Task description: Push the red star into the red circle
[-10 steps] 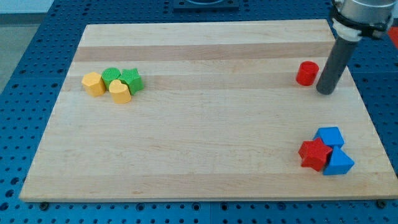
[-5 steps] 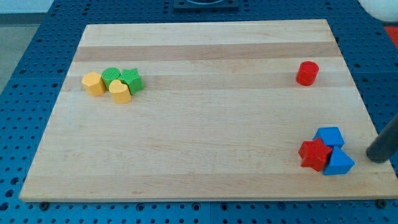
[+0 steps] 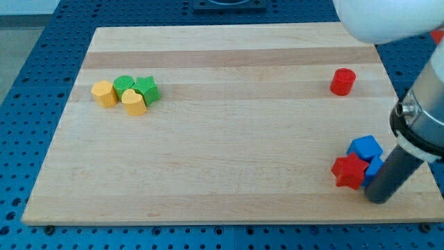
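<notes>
Our tip (image 3: 379,199) just swung from the board's right edge down to the bottom-right corner, nudging the blue blocks (image 3: 365,148). No jaws here, just a rod holding nothing. It's sitting right of the red star (image 3: 349,171), so we're not lined up for the red circle (image 3: 342,81) yet.

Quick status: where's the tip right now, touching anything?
My tip: no gripper; at the view's bottom right, against the partly hidden blue block, just right of the red star. Holding nothing.
</notes>
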`<move>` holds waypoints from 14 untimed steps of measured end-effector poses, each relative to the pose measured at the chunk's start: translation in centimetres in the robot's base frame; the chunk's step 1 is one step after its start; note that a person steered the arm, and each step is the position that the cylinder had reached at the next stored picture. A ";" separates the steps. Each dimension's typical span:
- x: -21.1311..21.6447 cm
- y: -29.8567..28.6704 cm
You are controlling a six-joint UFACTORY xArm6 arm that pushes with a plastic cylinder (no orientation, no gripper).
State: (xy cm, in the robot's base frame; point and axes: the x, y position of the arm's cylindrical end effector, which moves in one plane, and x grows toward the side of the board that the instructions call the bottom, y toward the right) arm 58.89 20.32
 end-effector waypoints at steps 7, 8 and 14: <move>-2.9 -5.5; -2.9 -7.5; -6.0 -12.4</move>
State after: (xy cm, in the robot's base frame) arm 52.86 7.90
